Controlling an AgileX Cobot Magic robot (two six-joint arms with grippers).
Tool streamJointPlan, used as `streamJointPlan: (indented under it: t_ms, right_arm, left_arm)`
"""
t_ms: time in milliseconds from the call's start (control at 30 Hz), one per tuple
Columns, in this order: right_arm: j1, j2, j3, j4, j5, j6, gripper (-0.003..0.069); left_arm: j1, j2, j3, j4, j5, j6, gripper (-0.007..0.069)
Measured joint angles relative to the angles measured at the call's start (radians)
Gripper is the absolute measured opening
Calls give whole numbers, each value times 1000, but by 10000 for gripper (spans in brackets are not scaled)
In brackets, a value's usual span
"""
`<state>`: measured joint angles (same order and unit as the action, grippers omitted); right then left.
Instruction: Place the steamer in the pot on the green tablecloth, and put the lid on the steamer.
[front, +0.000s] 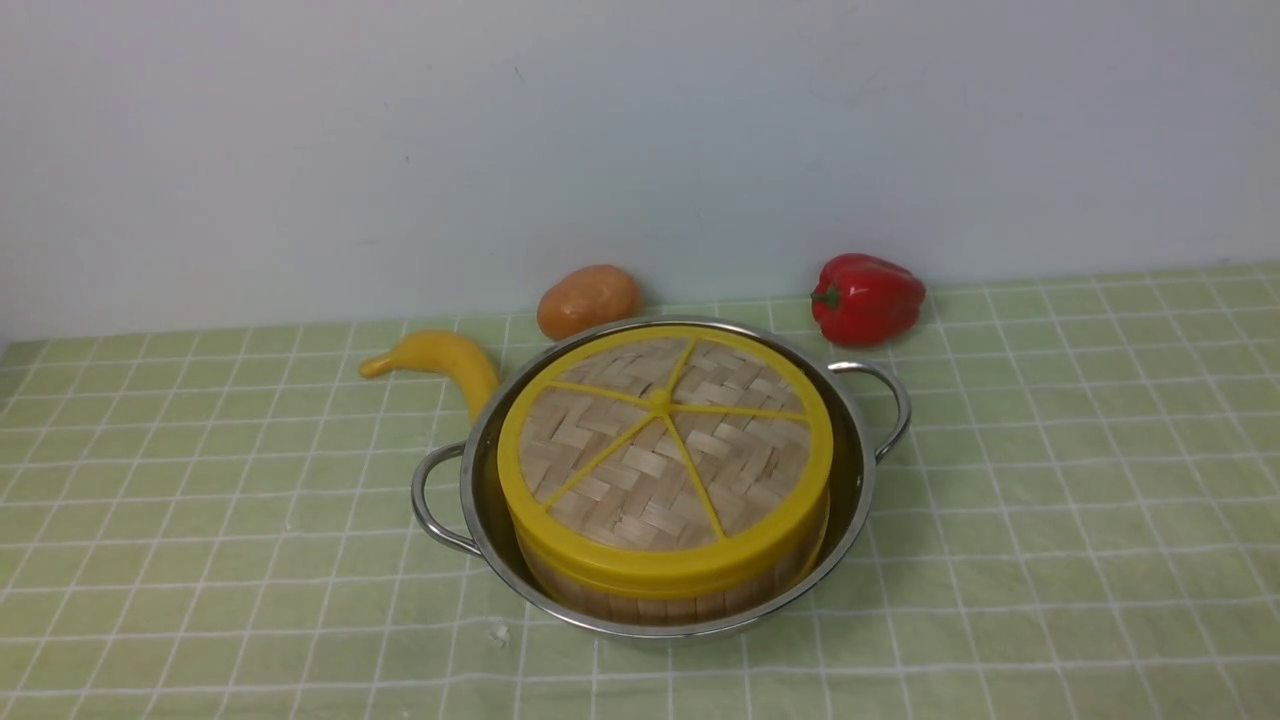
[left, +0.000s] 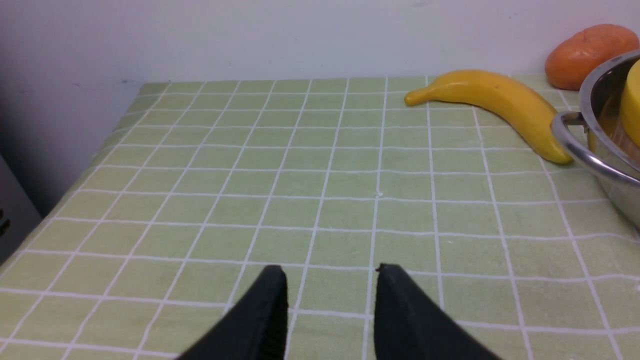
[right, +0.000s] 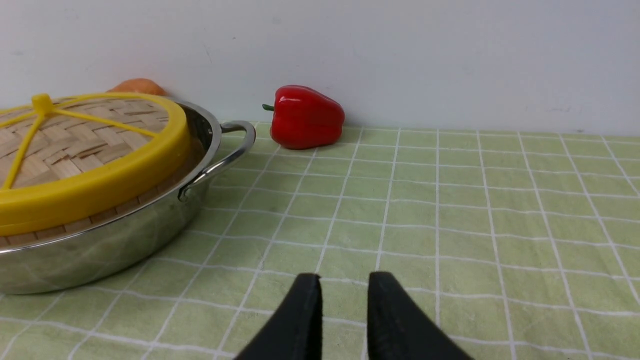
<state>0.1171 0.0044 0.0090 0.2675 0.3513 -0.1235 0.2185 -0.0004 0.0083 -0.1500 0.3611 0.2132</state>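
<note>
Front view: wide shiny steel pot (front: 858, 470) at centre of pale green checked tablecloth (front: 1080, 520); inside it, slatted bamboo steamer (front: 640, 598), capped by woven yellow-rimmed lid (front: 665, 450). Yellow banana (front: 440, 362) at 10 o'clock, red pepper (front: 866, 298) at 2. Left gripper (left: 331, 280) and right gripper (right: 344, 286) parted, empty.

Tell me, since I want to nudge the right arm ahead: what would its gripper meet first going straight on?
Probably the red pepper, near the back wall. The right gripper, open and empty, points roughly toward the pepper, while the pot lies off to one side. Depth is uncertain.
</note>
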Motion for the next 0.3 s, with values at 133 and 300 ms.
streamJointPlan:
  t_ms: [133,300]
  right_arm:
    - [0,0,0,0,0,0,173]
    - [0,0,0,0,0,0,183]
  left_arm:
    - [0,0,0,0,0,0,243]
    - [0,0,0,0,0,0,243]
